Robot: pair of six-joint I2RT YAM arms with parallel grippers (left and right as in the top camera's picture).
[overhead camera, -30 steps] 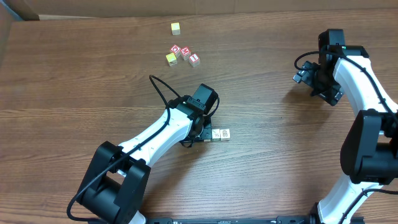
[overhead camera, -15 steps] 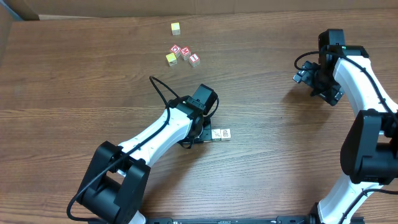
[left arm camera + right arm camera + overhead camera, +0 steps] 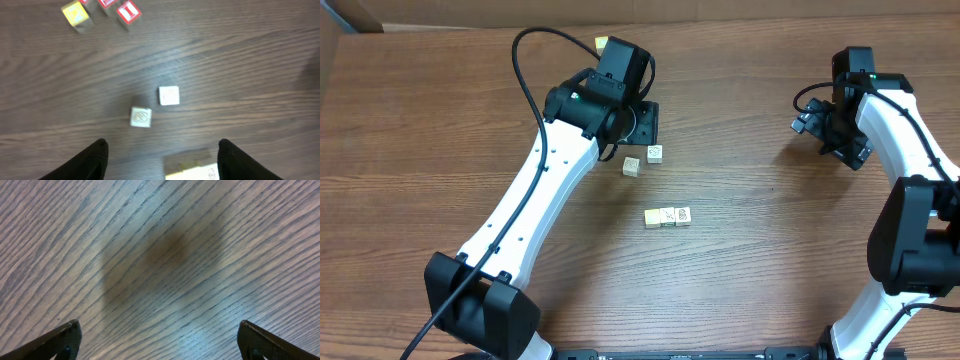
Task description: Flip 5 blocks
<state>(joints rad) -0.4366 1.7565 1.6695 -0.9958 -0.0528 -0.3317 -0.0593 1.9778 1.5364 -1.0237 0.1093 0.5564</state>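
Note:
Three cream blocks sit in a row at mid-table [image 3: 667, 216]; the row's edge [image 3: 195, 171] shows at the bottom of the left wrist view. Two more cream blocks lie apart just beyond: one [image 3: 632, 167] [image 3: 140, 117] and another [image 3: 654, 153] [image 3: 169, 95]. My left gripper [image 3: 642, 128] [image 3: 162, 143] hangs open above the table past these two, with nothing between its fingers. My right gripper [image 3: 830, 130] [image 3: 159, 327] stands wide open over bare wood at the far right, far from every block.
Three cubes with red-and-white letter faces [image 3: 127, 11] and a yellow cube [image 3: 77, 14] lie beyond the loose blocks; the left arm hides them from overhead. A lone yellow-topped cube [image 3: 602, 44] peeks out by the arm near the far edge.
My left gripper has opened, left the leftmost block of the row and swung up toward the far side. All three row blocks and the two loose ones now show. The right arm has not moved.

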